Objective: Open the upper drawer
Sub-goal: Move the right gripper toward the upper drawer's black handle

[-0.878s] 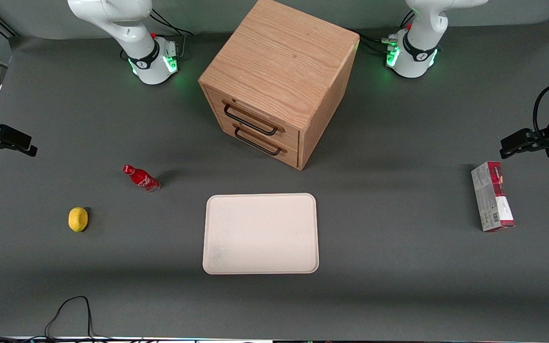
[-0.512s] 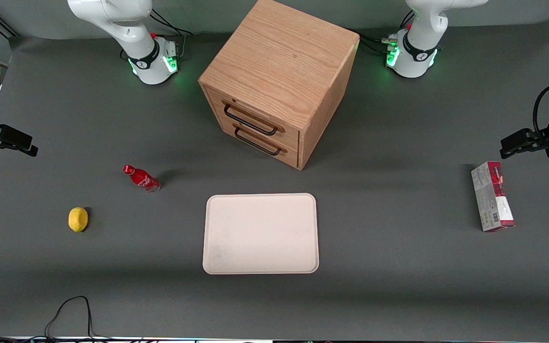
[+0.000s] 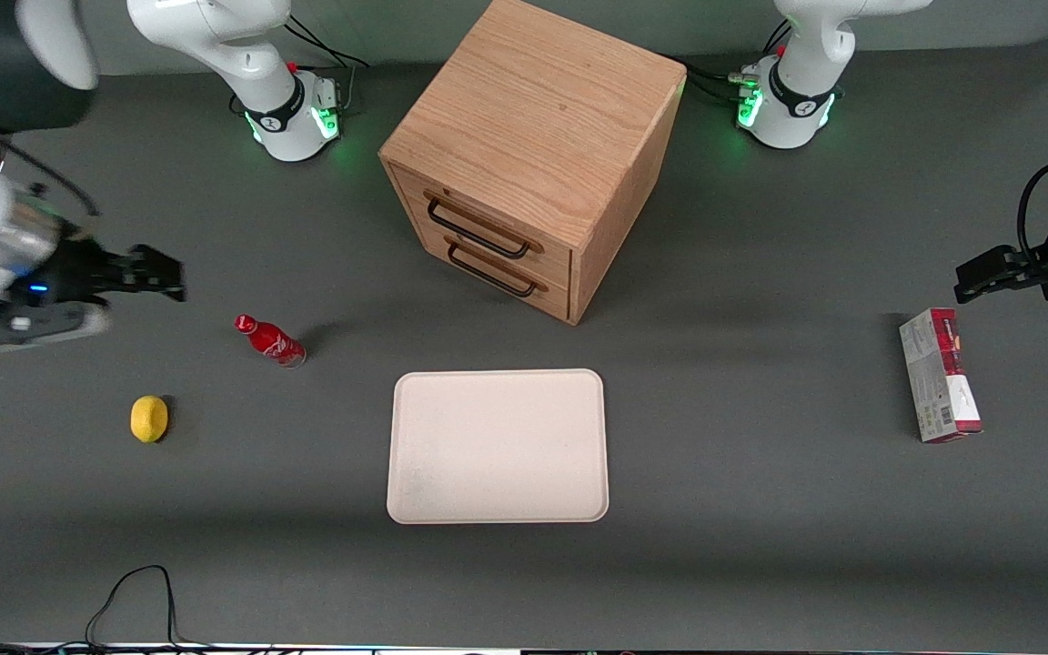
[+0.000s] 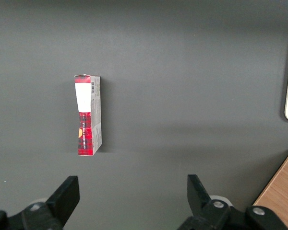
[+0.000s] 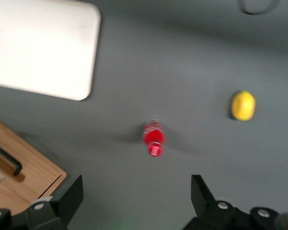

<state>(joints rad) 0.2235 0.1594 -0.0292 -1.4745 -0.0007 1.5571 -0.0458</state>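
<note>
The claw [image 3: 169, 277] is seen above the bench [image 3: 760, 546] toward the working arm's end, held in the air with its two black fingers [image 5: 67, 199] spread wide and nothing between them. Below it, a small red bottle [image 3: 270, 340] stands upright on the bench, and a yellow lemon [image 3: 149, 418] lies nearer to the front camera than the bottle, well apart from it. The oak cabinet [image 3: 542, 100] is set near the middle of the bench, turned at an angle, and the upper drawer [image 3: 478, 223] is found in its front face, just under the top panel, fully shut and flush with the frame (so nothing of its inside can be seen). Its thin black handle [image 3: 477, 230] is untouched, well apart from the claw. The lower drawer [image 3: 501, 267] sits directly beneath it, likewise shut. A cream tray [image 3: 497, 446] lies flat in front of the cabinet, nearer to the front camera, with nothing on it. Toward the parked arm's end of the bench, a red and white carton [image 3: 939, 375] is lying on its side.
</note>
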